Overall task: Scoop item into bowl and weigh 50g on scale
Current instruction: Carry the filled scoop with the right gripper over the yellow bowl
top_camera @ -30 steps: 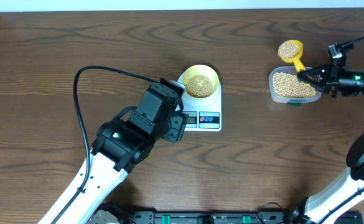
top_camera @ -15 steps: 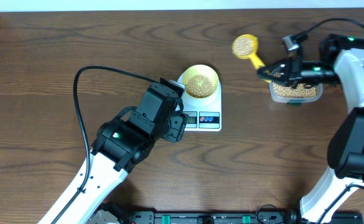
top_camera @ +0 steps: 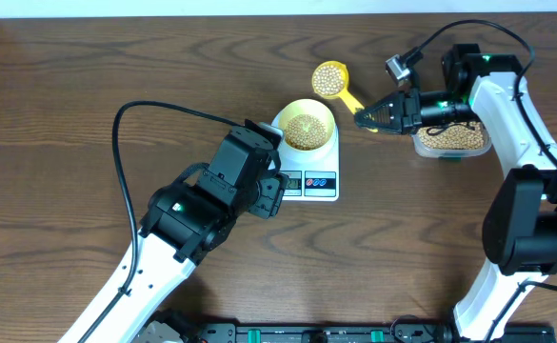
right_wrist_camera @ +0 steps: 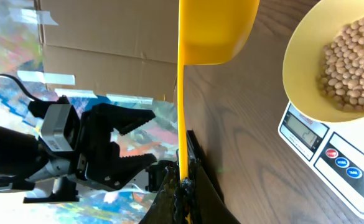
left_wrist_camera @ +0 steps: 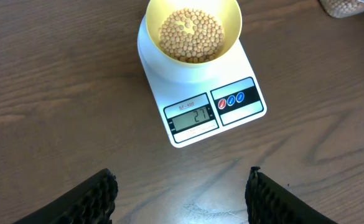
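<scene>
The pale-yellow bowl stands on the white scale with a layer of tan beans in it. The display reads 27. My right gripper is shut on the handle of the yellow scoop. Loaded with beans, the scoop hangs just right of and behind the bowl. In the right wrist view the scoop is seen from the side, beside the bowl. My left gripper is open at the left edge of the scale, nothing between its fingers.
A clear plastic tub of beans sits on the right, under the right arm. The left arm's black cable arcs over the table left of the scale. Bare dark wood surrounds the scale.
The right arm carried the loaded scoop leftward from over the tub to beside the bowl. The left arm, bowl and scale have not moved.
</scene>
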You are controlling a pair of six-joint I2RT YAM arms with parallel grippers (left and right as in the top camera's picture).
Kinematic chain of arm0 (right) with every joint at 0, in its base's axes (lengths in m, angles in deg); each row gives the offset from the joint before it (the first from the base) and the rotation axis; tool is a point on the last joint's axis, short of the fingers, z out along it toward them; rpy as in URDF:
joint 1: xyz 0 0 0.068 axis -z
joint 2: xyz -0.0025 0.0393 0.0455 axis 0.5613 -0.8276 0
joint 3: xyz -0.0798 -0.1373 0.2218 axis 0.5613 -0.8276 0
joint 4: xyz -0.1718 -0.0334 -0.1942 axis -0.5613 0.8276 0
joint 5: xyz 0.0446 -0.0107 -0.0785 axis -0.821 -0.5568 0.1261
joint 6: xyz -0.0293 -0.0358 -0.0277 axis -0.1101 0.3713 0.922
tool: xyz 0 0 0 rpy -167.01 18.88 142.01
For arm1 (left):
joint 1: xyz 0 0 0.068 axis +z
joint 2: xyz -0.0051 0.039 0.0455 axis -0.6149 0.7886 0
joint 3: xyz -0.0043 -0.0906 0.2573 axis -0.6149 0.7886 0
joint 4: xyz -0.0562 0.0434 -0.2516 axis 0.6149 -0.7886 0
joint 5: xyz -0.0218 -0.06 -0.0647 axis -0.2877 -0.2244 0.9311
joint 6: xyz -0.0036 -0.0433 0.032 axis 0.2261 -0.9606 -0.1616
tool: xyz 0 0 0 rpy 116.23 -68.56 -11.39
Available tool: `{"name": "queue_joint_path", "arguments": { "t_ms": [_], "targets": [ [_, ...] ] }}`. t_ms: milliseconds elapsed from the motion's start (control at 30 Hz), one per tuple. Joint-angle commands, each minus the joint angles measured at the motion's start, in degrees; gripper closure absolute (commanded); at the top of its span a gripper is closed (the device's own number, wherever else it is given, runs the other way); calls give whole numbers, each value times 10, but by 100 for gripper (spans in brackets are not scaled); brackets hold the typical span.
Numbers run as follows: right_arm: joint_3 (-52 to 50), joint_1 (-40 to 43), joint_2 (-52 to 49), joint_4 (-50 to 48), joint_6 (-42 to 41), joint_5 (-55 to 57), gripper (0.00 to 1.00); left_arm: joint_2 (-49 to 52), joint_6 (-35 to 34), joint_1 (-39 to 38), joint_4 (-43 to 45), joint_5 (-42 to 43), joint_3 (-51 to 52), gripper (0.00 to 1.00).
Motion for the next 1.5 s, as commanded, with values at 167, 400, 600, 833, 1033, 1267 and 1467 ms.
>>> {"name": "queue_joint_path", "arguments": {
  "t_ms": [167, 400, 600, 833, 1033, 1267, 1467],
  "targets": [
    [-2, -34, -5, -12, -35, 46, 99, -5, -3, 2, -1, -5, -15, 31],
    [-2, -55, -5, -21, -47, 107, 99, -5, -3, 2, -1, -5, -15, 31],
    [0, -73, -5, -23, -47, 167, 99, -5, -3, 2, -1, -5, -15, 31],
    [15, -96, -5, -23, -51, 214, 99, -5, -3, 2, -1, -5, -15, 31],
    [44, -107, -5, -19, -68, 277, 99, -5, -3, 2, -1, -5, -15, 31],
    [82, -122, -5, -15, -79, 352, 99, -5, -3, 2, -1, -5, -15, 31],
    [104, -141, -5, -2, -79, 414, 99, -5, -3, 2, -1, -5, -15, 31]
  ]
}}
